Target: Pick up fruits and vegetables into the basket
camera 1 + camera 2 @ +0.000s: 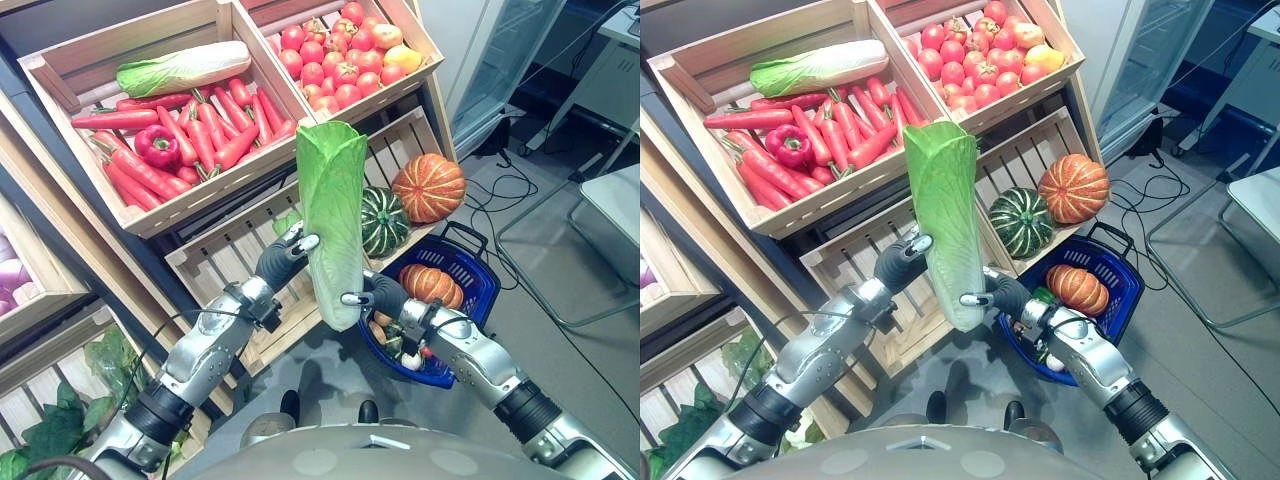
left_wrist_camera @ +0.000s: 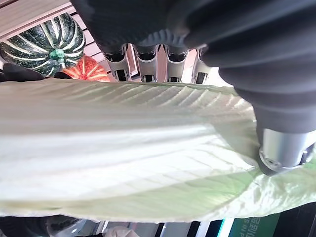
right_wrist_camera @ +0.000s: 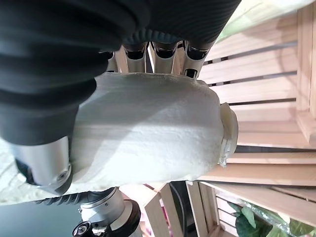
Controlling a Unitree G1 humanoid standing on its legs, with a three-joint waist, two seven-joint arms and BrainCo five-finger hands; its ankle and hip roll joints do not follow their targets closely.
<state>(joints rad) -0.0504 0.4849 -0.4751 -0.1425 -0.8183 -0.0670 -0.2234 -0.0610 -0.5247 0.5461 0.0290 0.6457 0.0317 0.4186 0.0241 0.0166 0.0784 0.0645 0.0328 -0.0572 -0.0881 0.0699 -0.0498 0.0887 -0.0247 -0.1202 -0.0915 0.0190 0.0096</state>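
Cabbage up in the air! A long napa cabbage (image 1: 332, 225) stands upright between both hands, in front of the wooden crates, leafy end up and pale base down. The left hand (image 1: 284, 254) curls its fingers and thumb round the middle of the stalk, and its wrist view shows ribbed pale leaf pressed right against them. The right hand (image 1: 372, 294) clamps the thick white base, thumb on one side, fingers on the other.

My read on handling: leafy top is soft and would crush or tear under a hard squeeze, while the dense white base looks firm, so the base is the safer place to hold. It seems top-heavy, and smooth ribs could slip.

The blue basket (image 1: 476, 268) sits low on the robot's right, just beside the cabbage base, already carrying an orange pumpkin (image 1: 431, 284) and smaller items I cannot make out. The right forearm cuts off part of the basket's contents, and the cabbage hides a slice of the crate behind it.
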